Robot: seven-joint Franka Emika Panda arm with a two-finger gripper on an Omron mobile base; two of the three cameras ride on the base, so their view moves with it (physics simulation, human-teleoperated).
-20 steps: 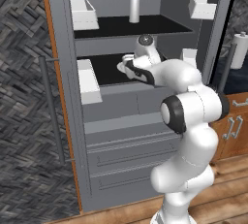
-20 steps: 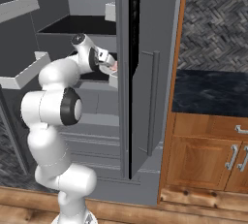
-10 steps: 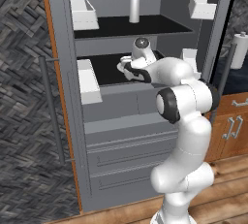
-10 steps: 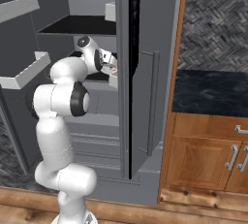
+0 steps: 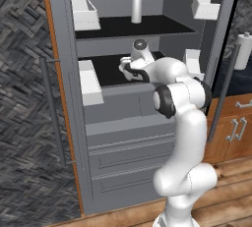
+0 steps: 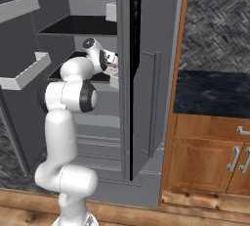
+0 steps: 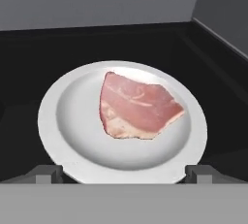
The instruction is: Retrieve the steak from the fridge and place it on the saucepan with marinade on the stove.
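Note:
The fridge (image 5: 123,137) stands open with my arm reaching onto its lower black shelf (image 7: 29,63). On that shelf a round white plate (image 7: 72,121) carries the steak (image 7: 138,106), a flat pink-red slab with a pale edge. My gripper (image 7: 123,174) hangs open just in front of the plate's near rim, one fingertip (image 7: 46,173) at each side, with nothing between them. In the left base view the gripper (image 5: 127,69) is over the shelf's middle. The saucepan and the stove are out of view.
A bottle (image 5: 136,7) stands on the upper shelf. White bins (image 5: 84,12) (image 5: 90,81) (image 5: 205,6) hang on both doors. The right door (image 6: 146,98) stands close beside the arm. Wooden cabinets (image 6: 205,156) under a dark counter (image 6: 210,93) are to the right.
The arm has stretched deeper into the fridge, its elbow rising and the hand moving in over the lower shelf. The gripper has stayed open.

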